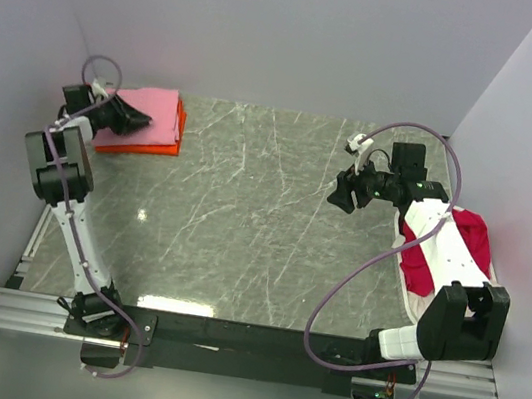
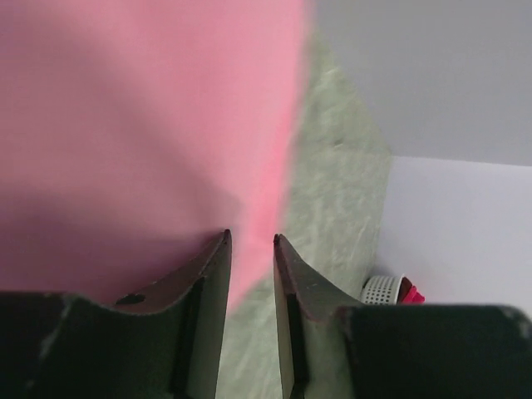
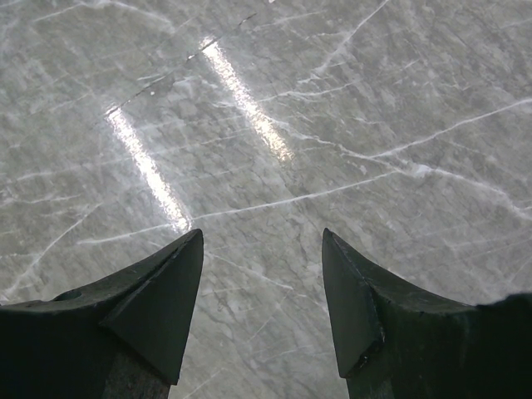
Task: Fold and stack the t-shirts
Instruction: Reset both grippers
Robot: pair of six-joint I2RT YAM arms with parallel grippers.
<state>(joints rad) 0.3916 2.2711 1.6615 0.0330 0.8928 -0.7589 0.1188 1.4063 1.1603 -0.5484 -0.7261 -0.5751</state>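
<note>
A light pink t-shirt (image 1: 150,110) lies folded on top of an orange-red folded t-shirt (image 1: 168,148) at the table's far left corner. My left gripper (image 1: 143,121) sits low over the pink shirt's middle. In the left wrist view the pink cloth (image 2: 141,125) fills the upper left of the frame beyond the left gripper (image 2: 251,239). Its jaws stand a narrow gap apart and clamp nothing. A crimson t-shirt (image 1: 474,234) and a cream one (image 1: 407,244) lie rumpled at the right edge under my right arm. My right gripper (image 1: 339,196) (image 3: 262,241) hangs open over bare marble.
Grey walls close in the table at the back and on both sides. The marble tabletop (image 1: 243,216) stretches between the two arms. The left wrist view also catches a white perforated thing (image 2: 384,288) far off by the right wall.
</note>
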